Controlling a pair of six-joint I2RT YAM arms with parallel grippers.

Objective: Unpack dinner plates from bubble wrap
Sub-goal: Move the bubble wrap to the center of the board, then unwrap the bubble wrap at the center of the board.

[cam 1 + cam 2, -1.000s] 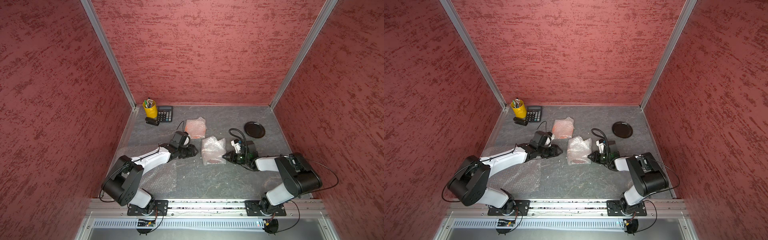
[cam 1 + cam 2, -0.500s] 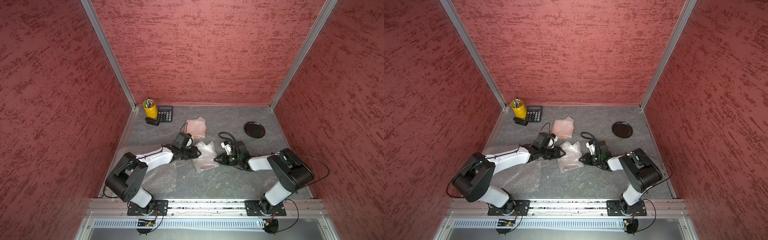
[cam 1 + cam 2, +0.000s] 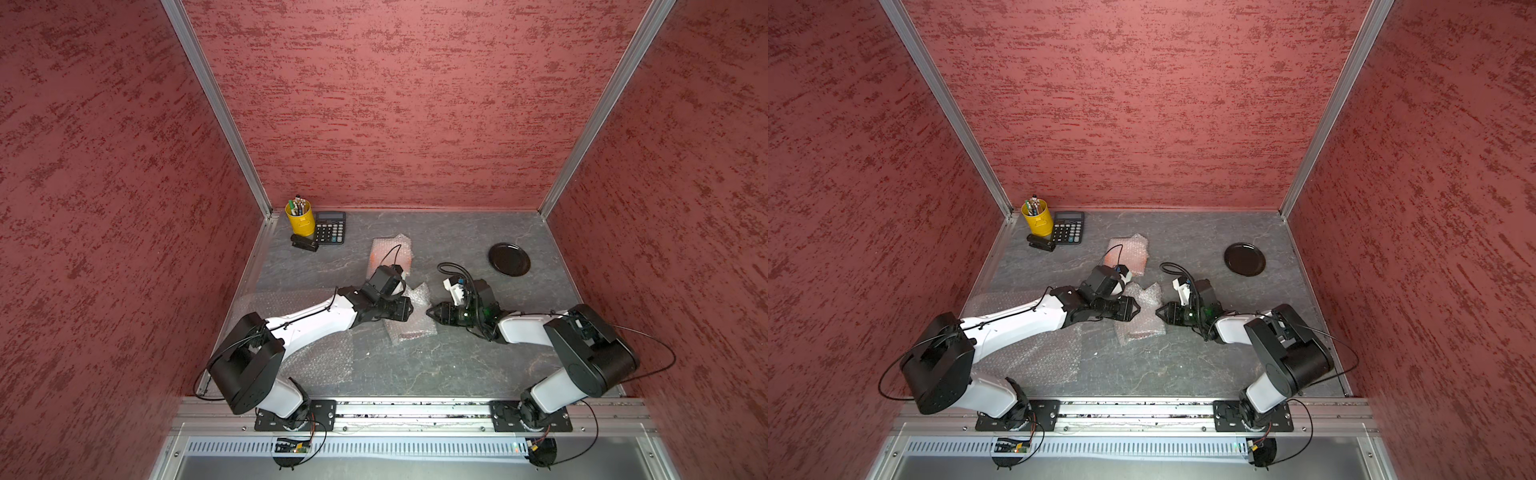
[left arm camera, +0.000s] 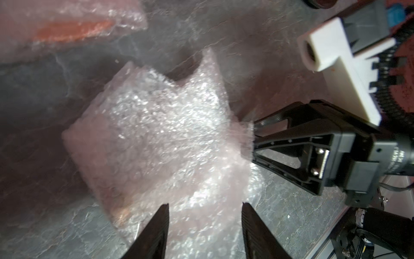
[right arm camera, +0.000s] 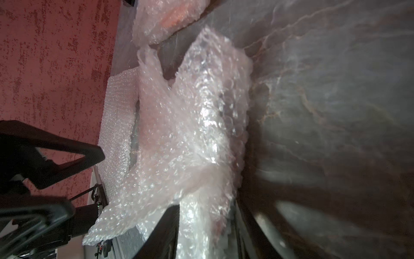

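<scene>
One wrapped plate [image 3: 410,330] lies mid-table between my claws, its bubble wrap [image 3: 419,296] loosened. My left claw [image 3: 411,309] gapes above it; my right claw [image 3: 429,312] stands parted at the wrap's edge, clamping nothing. Unwrapping seems midway; next I must pinch a loose flap and peel.

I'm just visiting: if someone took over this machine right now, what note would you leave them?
Left hand: open, fingers above the left part of the middle bundle.
Right hand: open, at that bundle's opposite edge.
Black plate: bare, far right of the table.
Orange bundle: wrapped, beyond the left hand.
Loose sheet: flat, near left.
Done: one plate out. Left: two bundles to unwrap.
</scene>
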